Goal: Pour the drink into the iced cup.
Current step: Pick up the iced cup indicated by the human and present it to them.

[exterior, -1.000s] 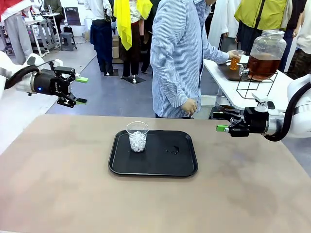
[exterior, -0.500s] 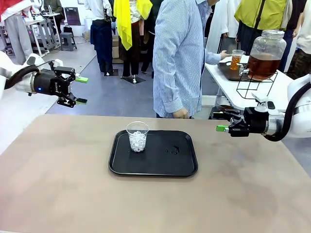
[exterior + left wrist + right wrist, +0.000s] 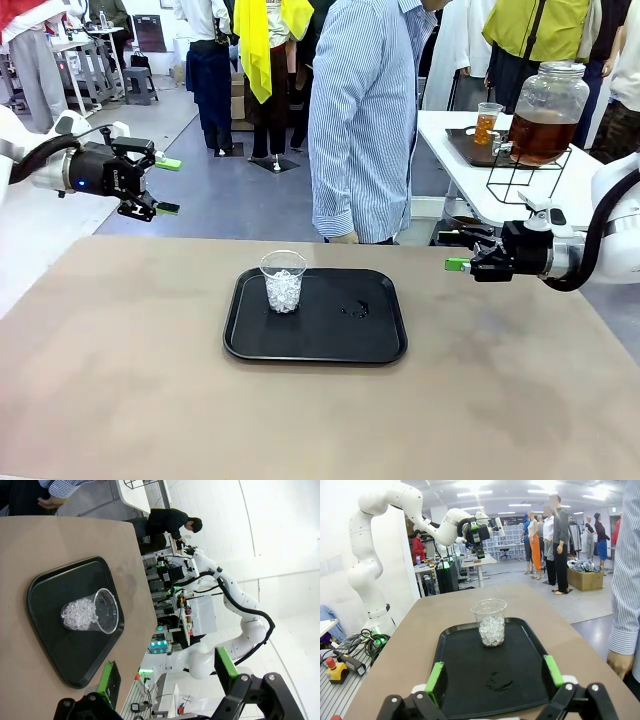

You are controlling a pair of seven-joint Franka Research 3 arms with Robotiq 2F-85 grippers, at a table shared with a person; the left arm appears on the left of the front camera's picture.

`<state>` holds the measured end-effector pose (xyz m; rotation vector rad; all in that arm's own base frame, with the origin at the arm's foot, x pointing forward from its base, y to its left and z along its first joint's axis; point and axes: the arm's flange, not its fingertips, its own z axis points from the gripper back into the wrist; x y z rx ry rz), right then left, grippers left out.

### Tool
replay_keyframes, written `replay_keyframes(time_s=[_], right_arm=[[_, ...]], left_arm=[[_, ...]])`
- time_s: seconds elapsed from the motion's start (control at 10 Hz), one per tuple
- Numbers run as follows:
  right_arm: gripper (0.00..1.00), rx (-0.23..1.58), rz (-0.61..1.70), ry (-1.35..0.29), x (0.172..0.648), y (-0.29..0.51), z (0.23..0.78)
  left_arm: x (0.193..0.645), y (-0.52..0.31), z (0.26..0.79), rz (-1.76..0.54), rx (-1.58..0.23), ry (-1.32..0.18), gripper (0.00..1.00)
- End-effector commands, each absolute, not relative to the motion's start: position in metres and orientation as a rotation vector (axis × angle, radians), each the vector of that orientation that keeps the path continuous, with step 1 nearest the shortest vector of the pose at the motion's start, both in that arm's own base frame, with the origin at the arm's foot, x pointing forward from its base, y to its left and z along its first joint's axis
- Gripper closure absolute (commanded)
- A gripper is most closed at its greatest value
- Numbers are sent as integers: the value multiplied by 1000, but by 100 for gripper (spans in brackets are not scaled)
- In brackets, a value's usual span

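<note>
Upright on tray (image 3: 315, 345), left part: cup (image 3: 283, 282). Flanking tray, gaping and empty: left gripper (image 3: 167, 186), right gripper (image 3: 450, 251). Well beyond tray, rightward, nearer right gripper: drink (image 3: 486, 128), upright.

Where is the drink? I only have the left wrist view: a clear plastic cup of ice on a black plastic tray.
Observer: Front view: amber-brown drink in a small clear cup on a white side table past the person, beside a large glass jar.
Operator: Is the right gripper holding anything?
Observer: No, it is open and empty, near the brown table's far right corner.
Operator: Anything else on the tray?
Observer: A small wet-looking smear, right of the iced cup.
</note>
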<state>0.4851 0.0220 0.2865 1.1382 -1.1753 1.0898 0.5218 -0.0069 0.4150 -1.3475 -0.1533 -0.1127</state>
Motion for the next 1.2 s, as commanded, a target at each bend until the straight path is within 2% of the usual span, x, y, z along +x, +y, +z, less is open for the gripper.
replay_keyframes(time_s=[0.0,1.1], right_arm=[[0,1135,1099,-1177,488,24,290],[0,1135,1099,-1177,488,24,290]], left_arm=[[519,-8,417,-111,-1344,-159,0],[519,-8,417,-111,-1344,-159,0]])
